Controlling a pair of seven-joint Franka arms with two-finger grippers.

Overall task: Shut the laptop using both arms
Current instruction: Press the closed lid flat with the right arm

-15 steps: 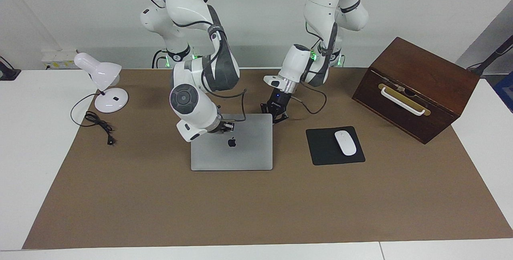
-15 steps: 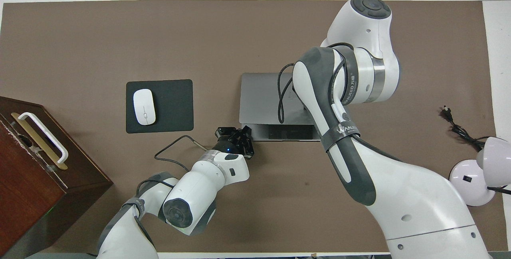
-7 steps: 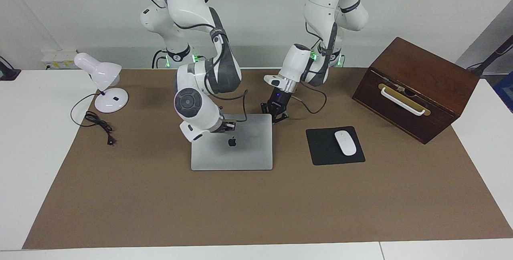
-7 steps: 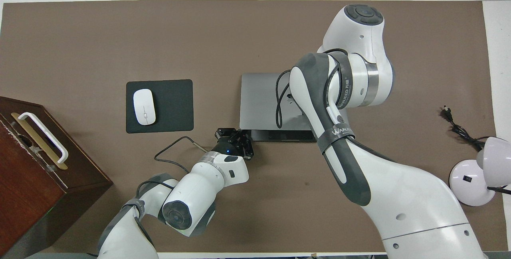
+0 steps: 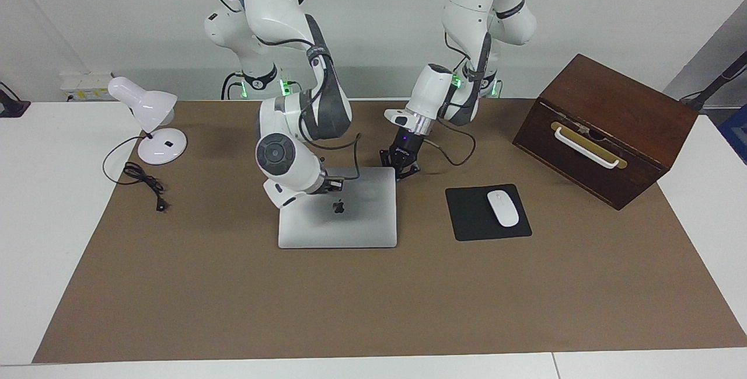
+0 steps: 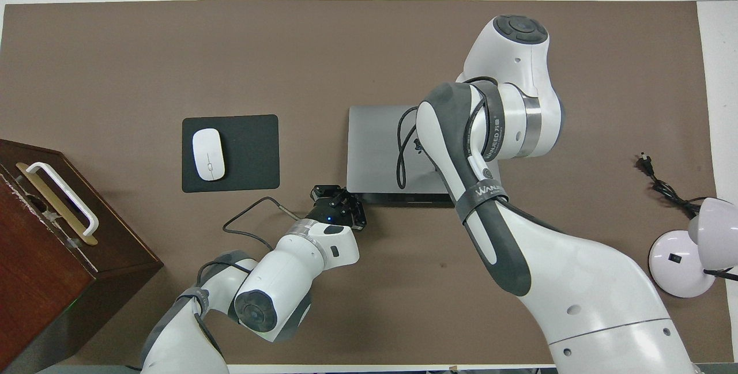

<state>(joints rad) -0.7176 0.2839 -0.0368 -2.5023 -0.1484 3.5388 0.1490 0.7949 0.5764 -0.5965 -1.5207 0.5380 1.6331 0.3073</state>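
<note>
**Lid still partly open, both arms at the front edge**

At the centre of the frame, the laptop [image 5: 338, 215] lies on the brown worktop [image 5: 233, 309], its lid with the dark apple logo facing up. A second ago the overhead view showed a broad dark strip of the base at the lid's lower edge; that strip is now a thin dark line, so the lid has dropped further but is still partly open. I judge the closing not yet done, with more pressing left.

The right claw [image 5: 328, 185] sits on the lid just above the logo in the facing view, mostly hidden by its own wrist; whether it is clenched or released cannot be told. The left claw [image 5: 400, 170] rests at the lid's upper right corner in that view, at the laptop's edge, barely moved; its fingers too cannot be read.

Right of the laptop in the facing view lies the black mousepad [image 5: 470, 215] with the white mouse [image 5: 502, 208]. The wooden box [image 5: 607, 128] stands at upper right, the white desk lamp [image 5: 149, 119] at upper left.
</note>
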